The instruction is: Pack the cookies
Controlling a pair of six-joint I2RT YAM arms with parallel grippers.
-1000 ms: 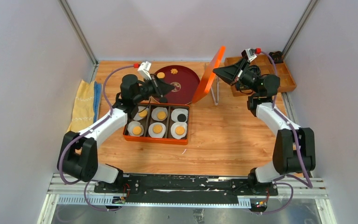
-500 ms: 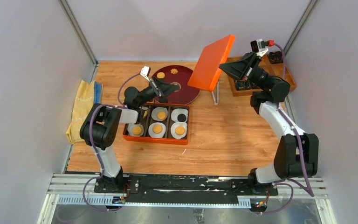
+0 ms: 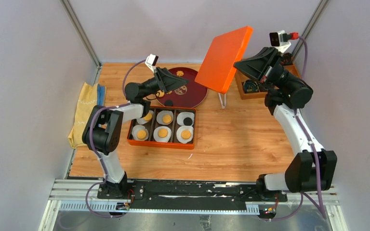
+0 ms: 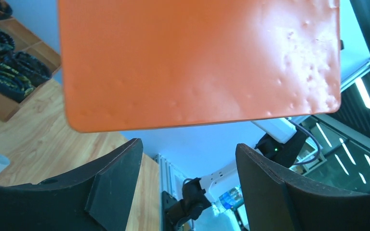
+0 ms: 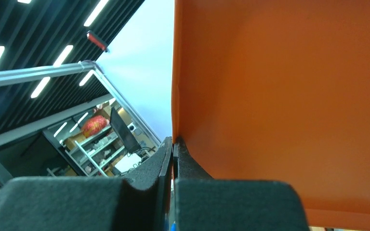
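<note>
Cookies [image 3: 162,133] lie in white paper cups in the orange box [image 3: 160,143], mostly golden, with one dark one [image 3: 188,120]. Behind the box is a dark red plate [image 3: 192,91], and my left gripper [image 3: 184,83] hovers over it, open and empty. Its camera looks up at the orange lid [image 4: 197,62], with the left gripper [image 4: 188,187] wide apart. My right gripper [image 3: 236,63] holds the lid [image 3: 224,57] tilted in the air above the back of the table. In the right wrist view the right gripper [image 5: 173,149] is shut on the lid's [image 5: 294,96] rim.
A yellow cloth [image 3: 85,113] lies at the left edge. A wooden tray [image 3: 248,96] with dark items sits at the back right. A white wire stand [image 3: 223,100] stands below the lifted lid. Enclosure walls close both sides.
My right arm has lifted the lid up and to the right, tilting it flatter. My left gripper went from shut to open and now sits over the plate.
</note>
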